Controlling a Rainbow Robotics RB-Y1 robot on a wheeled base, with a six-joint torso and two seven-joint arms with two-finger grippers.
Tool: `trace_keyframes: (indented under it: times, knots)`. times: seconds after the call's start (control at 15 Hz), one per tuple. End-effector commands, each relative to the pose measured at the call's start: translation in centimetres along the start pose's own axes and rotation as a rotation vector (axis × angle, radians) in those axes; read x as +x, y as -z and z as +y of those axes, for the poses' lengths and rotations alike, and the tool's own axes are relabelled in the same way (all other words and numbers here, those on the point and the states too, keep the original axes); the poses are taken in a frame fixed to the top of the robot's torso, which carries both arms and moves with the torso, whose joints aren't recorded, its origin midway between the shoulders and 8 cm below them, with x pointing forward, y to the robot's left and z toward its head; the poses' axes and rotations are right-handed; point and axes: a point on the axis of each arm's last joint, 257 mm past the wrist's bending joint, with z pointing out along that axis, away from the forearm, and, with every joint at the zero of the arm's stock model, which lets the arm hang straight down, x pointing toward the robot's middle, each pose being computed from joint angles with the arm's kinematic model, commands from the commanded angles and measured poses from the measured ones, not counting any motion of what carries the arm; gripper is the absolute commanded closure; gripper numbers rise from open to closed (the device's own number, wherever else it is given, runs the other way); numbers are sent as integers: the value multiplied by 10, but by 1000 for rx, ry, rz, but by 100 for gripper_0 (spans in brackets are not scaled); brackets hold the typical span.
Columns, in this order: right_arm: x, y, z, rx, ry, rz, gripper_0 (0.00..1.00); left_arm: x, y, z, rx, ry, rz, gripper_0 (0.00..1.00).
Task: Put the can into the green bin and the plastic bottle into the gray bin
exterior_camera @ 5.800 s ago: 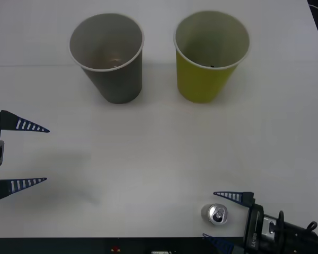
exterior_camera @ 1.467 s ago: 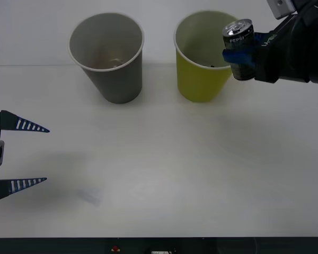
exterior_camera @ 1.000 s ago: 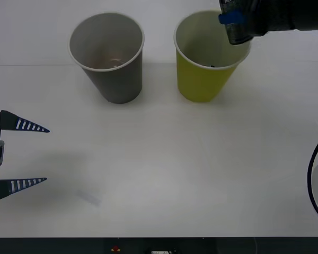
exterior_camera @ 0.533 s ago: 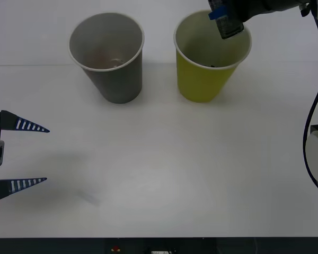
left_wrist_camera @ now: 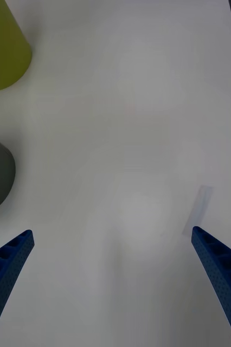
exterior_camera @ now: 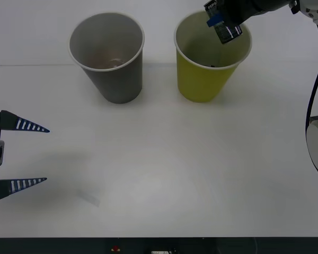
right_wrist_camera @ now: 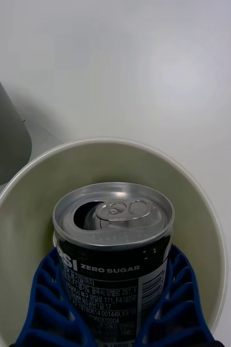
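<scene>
can [right_wrist_camera: 114, 244] tilted over green bin [exterior_camera: 204, 79], gray bin [exterior_camera: 114, 74] upright

Can [right_wrist_camera: 113, 255] glossy metal; green bin [exterior_camera: 204, 79] matt paper.

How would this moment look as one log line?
right gripper: shut on small black drink can | over yellow-green paper cup | left gripper: open, parked

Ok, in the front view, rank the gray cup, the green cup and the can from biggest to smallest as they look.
1. The gray cup and the green cup look about equal, so I won't rank them.
2. The can, clearly smallest, held tilted over the green cup by the right gripper, which partly covers it.
</scene>
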Motion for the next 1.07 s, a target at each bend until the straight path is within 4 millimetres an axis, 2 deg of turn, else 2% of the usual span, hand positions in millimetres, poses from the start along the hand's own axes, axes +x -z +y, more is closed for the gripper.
trace_keyframes:
  times: [0.07, 0.13, 0.2, 0.27, 0.33, 0.4, 1.07]
  knots:
    - [2, -2, 0, -1, -1, 8, 100, 0, 0, 0, 0, 0, 0, 0]
    - [2, -2, 0, 0, 2, 10, 100, 0, 0, 0, 0, 0, 0, 0]
    - [3, -3, 1, 0, 4, 13, 88, 0, 0, 0, 0, 0, 0, 0]
    - [3, -4, 2, -1, 7, 17, 52, 0, 0, 0, 0, 0, 0, 0]
    - [3, -4, 2, 1, 9, 16, 11, 0, 0, 0, 0, 0, 0, 0]
    - [4, -4, 2, 2, 9, 18, 0, 0, 0, 0, 0, 0, 0, 0]
    - [4, -3, -1, 8, 11, 20, 0, 0, 0, 0, 0, 0, 0, 0]
